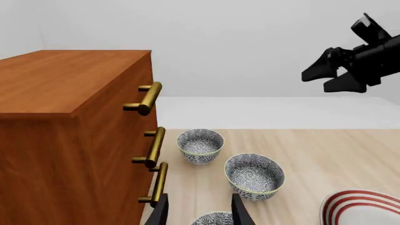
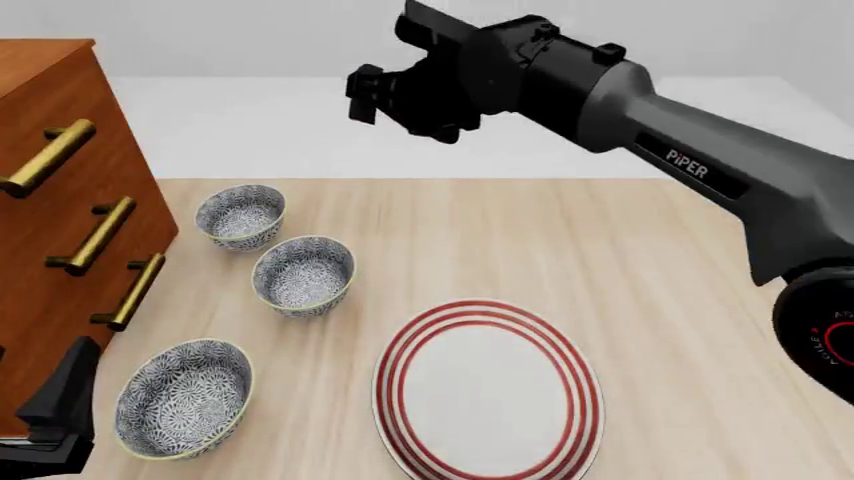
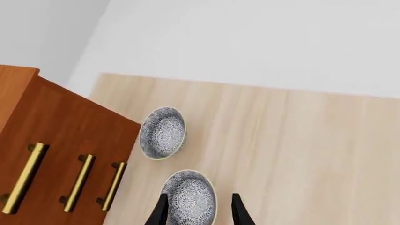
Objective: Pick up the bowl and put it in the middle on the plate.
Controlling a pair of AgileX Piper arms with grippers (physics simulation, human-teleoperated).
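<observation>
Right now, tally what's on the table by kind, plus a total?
Blue-and-white patterned bowls: 3 (near, middle, far)
Red-ringed white plate: 1
Wooden drawer cabinet with brass handles: 1
Total: 5

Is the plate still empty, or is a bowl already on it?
Empty. The plate shows bare white inside its red rings, and all three bowls stand upright on the table, left of it, none touching it.
</observation>
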